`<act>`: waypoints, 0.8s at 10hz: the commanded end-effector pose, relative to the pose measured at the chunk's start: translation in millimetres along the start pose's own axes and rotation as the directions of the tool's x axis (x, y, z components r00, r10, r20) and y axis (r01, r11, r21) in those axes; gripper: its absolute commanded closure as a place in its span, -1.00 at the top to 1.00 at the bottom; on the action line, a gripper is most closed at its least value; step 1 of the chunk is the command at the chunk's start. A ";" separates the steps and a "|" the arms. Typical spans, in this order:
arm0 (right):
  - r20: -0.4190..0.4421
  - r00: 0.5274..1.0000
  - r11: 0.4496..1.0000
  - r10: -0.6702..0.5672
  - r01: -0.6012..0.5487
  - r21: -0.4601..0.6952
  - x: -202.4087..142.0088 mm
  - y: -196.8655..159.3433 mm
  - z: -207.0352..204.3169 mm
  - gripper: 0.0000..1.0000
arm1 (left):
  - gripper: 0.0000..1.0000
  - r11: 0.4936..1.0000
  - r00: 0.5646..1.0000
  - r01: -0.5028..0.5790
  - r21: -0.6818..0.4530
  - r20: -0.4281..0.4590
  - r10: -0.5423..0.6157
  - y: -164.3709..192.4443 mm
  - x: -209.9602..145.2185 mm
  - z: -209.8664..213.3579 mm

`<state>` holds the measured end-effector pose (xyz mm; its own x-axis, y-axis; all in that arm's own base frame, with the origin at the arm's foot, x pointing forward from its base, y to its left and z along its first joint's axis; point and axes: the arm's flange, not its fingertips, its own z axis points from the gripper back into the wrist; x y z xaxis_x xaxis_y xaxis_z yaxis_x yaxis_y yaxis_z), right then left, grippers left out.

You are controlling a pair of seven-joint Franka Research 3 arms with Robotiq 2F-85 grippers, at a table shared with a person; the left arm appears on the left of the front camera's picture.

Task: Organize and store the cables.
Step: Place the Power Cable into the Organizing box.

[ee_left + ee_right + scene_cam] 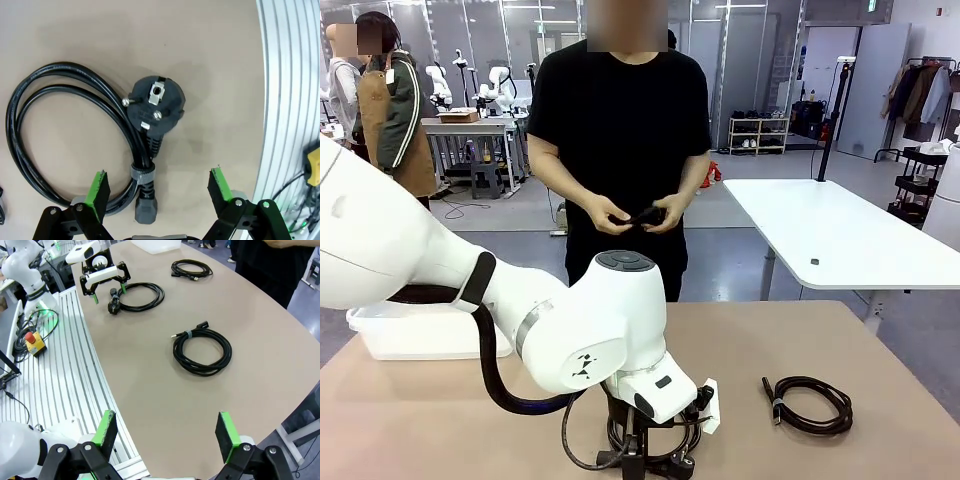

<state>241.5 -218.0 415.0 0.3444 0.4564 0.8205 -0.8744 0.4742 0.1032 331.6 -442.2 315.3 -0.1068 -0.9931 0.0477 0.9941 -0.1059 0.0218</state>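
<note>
Three black coiled cables lie loose on the tan worktop [150, 390]: the plugged cable [155, 106] bound with a grey tie, the middle coil [202, 351], and the far coil [192, 269] near the white plastic bin [410, 335]. Storing looks barely begun. Left end effector [159, 175] hangs with jaws apart astride the plugged cable, not gripping it; right end effector [166, 422] is spread and empty.

Beyond my tan tabletop [890, 340] I see: a grey floor [500, 215]; a white table [840, 235] at right; a low shoe shelf [757, 135] at the far side; a coat rack [920, 95] near a black cart [917, 185]; glass partitions [740, 60] behind. The room is evenly lit.
</note>
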 end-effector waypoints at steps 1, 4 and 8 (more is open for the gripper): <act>0.015 1.000 1.000 0.019 -0.019 -0.002 -1.6 -1.4 1.4 1.00 | 0.88 1.000 1.000 -0.019 0.017 -0.003 0.019 6.7 14.1 -6.0; 0.015 1.000 1.000 0.019 -0.019 -0.002 -1.6 -1.4 1.4 1.00 | -0.99 0.999 0.998 -0.047 0.022 -0.036 0.048 9.6 11.1 -6.2; 0.015 1.000 1.000 0.019 -0.019 -0.002 -1.6 -1.4 1.4 1.00 | -0.92 0.999 0.998 -0.047 -0.004 -0.043 0.047 13.3 11.2 -11.3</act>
<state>241.8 -218.0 414.4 0.3444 0.4547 0.8214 -0.8742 0.4743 0.1040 343.3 -450.6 308.4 -0.0699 -0.9973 0.0205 0.9973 -0.0694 0.0230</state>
